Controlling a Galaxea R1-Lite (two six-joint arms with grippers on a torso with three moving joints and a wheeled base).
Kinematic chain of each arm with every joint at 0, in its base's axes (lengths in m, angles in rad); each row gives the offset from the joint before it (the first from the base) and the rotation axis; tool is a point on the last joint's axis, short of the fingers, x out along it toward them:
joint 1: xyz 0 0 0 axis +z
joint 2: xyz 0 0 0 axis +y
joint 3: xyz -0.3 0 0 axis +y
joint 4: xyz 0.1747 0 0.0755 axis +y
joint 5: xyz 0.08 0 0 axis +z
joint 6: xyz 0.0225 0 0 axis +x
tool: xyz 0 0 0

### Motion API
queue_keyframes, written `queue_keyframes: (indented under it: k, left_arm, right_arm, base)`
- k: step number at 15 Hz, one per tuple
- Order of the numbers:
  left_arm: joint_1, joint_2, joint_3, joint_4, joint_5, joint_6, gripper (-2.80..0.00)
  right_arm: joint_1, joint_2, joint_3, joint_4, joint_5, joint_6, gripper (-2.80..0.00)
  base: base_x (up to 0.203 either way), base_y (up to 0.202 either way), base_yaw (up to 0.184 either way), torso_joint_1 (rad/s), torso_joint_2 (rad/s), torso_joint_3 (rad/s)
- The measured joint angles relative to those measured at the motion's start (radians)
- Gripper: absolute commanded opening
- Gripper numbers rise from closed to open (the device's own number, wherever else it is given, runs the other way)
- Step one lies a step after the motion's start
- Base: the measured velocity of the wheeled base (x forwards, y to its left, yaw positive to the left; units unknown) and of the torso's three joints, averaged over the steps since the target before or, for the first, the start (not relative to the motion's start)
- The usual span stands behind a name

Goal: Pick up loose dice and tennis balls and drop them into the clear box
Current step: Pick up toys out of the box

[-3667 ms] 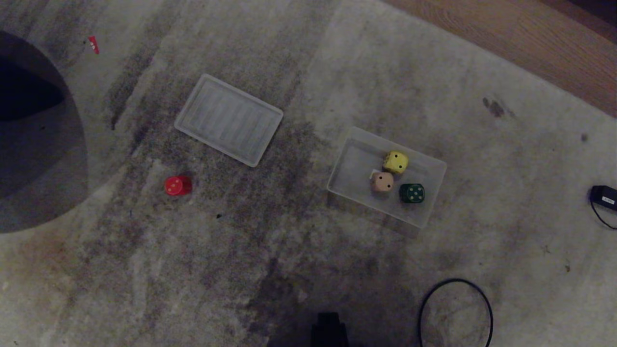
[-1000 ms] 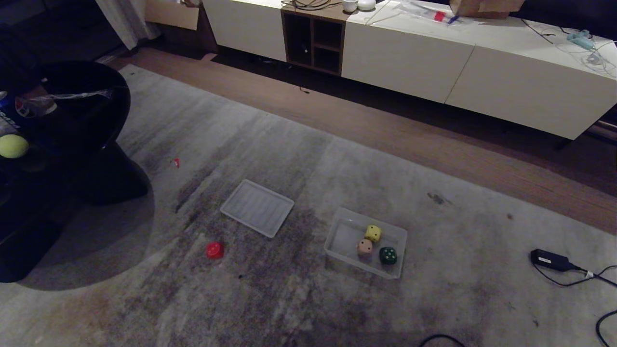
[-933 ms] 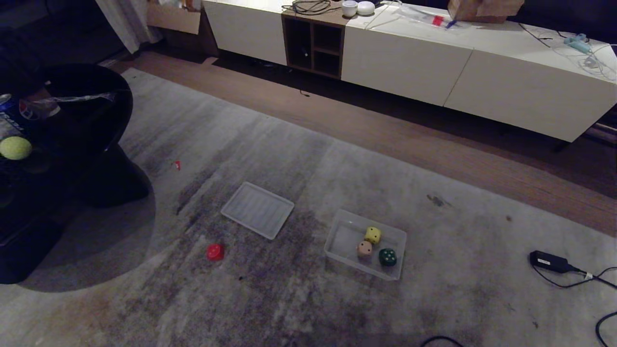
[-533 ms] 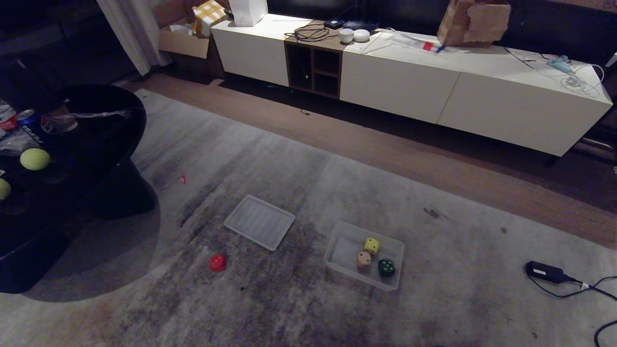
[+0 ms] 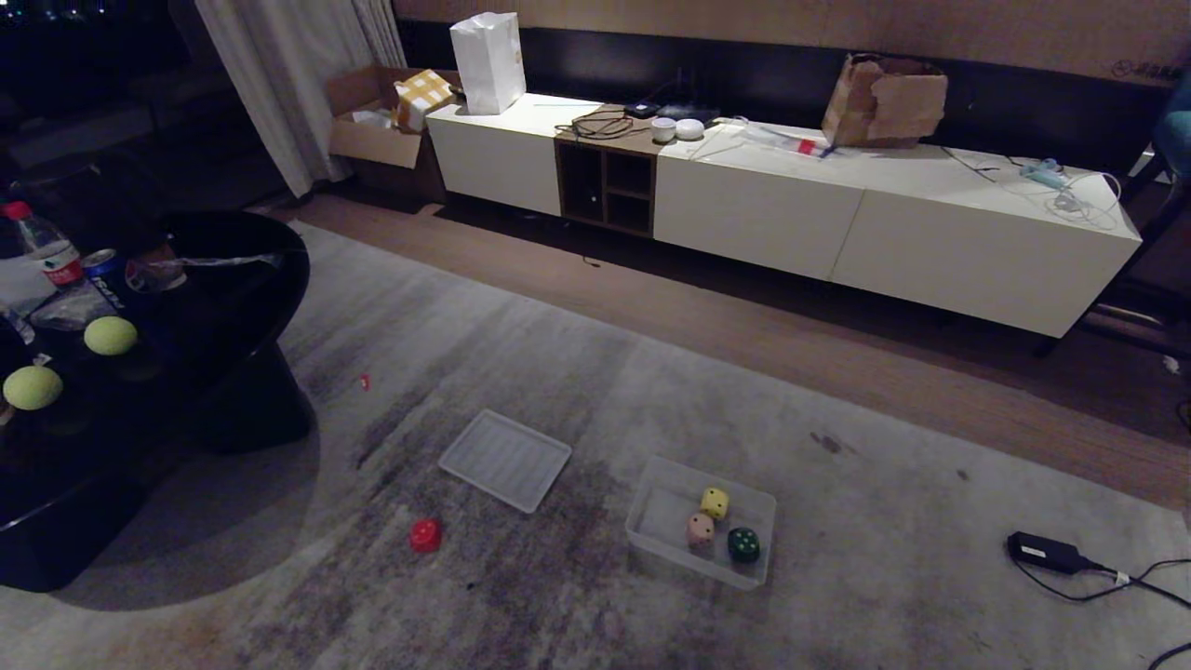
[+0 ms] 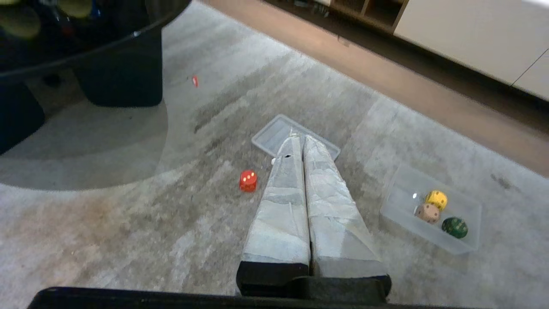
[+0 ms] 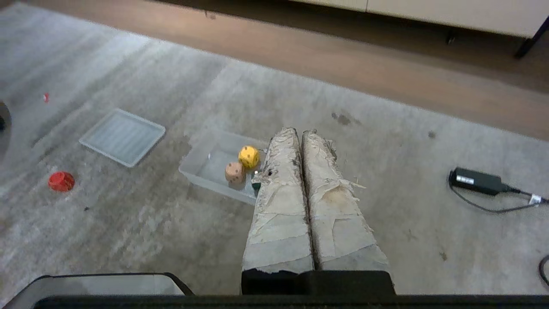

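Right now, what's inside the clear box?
The clear box holds three dice: yellow, tan and dark green. No tennis ball is in it. In the right wrist view the shut right gripper covers most of the green one.

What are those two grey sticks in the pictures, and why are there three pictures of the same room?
They belong to a robot with two arms. One picture comes from a camera on its head, the others from cameras on its wrists. The grey sticks are the fingers of its left gripper and right gripper, both shut and holding nothing. On the rug sits a clear box holding a yellow die, a tan die and a green die. A red die lies loose near a flat plastic panel. Two tennis balls rest on the black table.
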Motion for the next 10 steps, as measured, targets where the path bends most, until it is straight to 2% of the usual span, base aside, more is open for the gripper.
queue_keyframes:
  k: [5,10]
  left_arm:
    - [0.0,0.0,0.0,0.0,0.0,0.002,-2.8]
    - [0.0,0.0,0.0,0.0,0.0,0.006,-2.8]
  right_arm:
    - [0.0,0.0,0.0,0.0,0.0,0.0,-2.8]
    - [0.0,0.0,0.0,0.001,0.0,-0.003,-2.8]
  base:
    - [0.0,0.0,0.0,0.001,0.0,0.187]
    - [0.0,0.0,0.0,0.001,0.0,0.031]
